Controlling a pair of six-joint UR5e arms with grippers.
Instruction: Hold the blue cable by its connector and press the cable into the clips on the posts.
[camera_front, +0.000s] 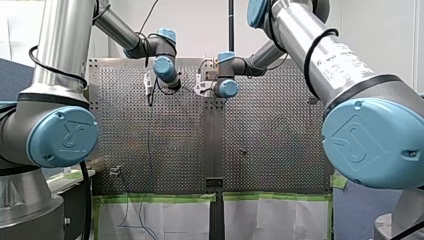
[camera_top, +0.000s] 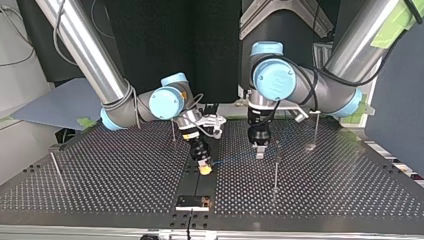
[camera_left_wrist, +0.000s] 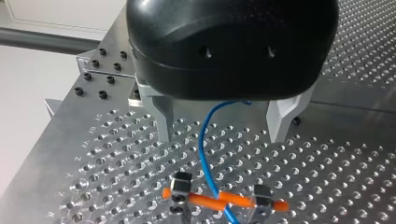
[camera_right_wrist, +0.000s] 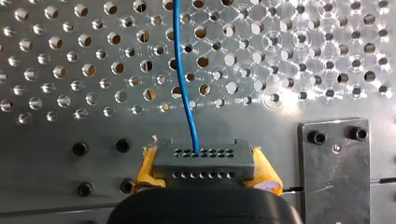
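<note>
Your right claw (camera_right_wrist: 206, 173) is clamped on the connector (camera_right_wrist: 204, 158). Your left claw (camera_left_wrist: 222, 135) stands wide open, holding nothing; the cable (camera_left_wrist: 204, 154) passes between its fingers.

In the top view the table (camera_top: 110, 185) fills the lower half of the frame. My right gripper (camera_top: 204, 166) stands at the centre and my left gripper (camera_top: 260, 151) just right of it; the cable (camera_top: 235, 159) runs between the two. One post (camera_top: 276, 172) stands at lower right of my left gripper, a second post (camera_top: 316, 129) further right and behind. In the right wrist view the connector (camera_right_wrist: 203, 161) sits between the fingers (camera_right_wrist: 148, 170), with the cable going ahead. In the left wrist view the cable passes between the spread fingers and crosses a rod (camera_left_wrist: 224, 199) ahead.
</note>
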